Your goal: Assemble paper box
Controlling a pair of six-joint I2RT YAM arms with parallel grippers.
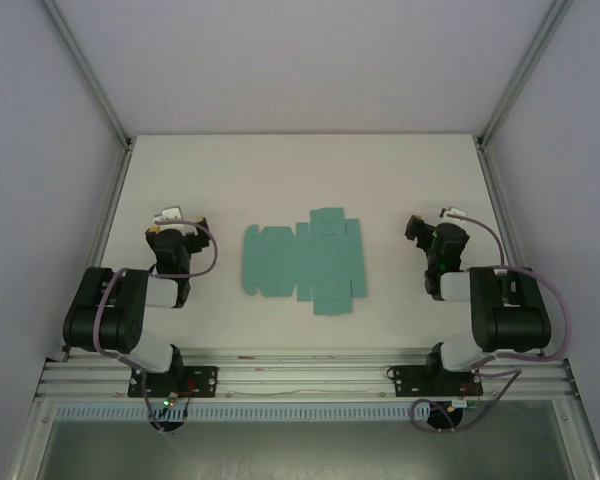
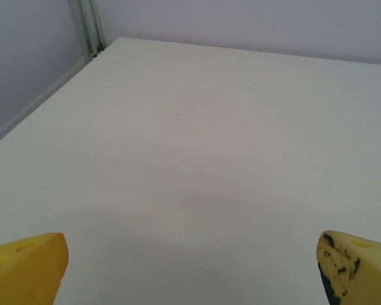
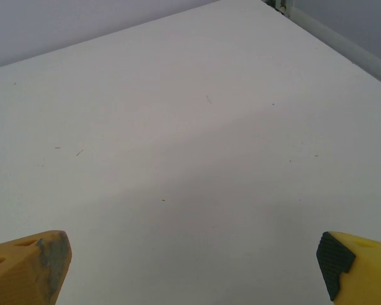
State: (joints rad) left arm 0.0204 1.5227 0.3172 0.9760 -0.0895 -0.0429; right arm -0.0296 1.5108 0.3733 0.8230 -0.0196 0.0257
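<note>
On the white table (image 1: 280,170) the paper box (image 1: 305,260) lies as a flat, unfolded teal-green die-cut blank w/ flaps, approx. mid-table, betw. the two arms. Its long axis runs left-right; on the right half, flaps stick out toward the far and near edges, and the left end is a panel w/ rounded corners. The left gripper (image 1: 175,228) sits to the left of the blank, well apart from it; the right gripper (image 1: 420,230) sits to the right, also apart, no contact w/ the card. Both arms are folded back close to their bases on the alu rail (image 1: 300,372) at the near edge. Left wrist cam: yellow fingers (image 2: 25,270) at the bottom corners, spread wide, bare tabletop betw. them, i.e. released. Right wrist cam: same layout, fingers spread wide, the right-hand one w/ a dark ribbed pad (image 3: 333,264), bare table betw. them, gripping nothing. Pale grey walls (image 1: 300,60) surround the table.
</note>
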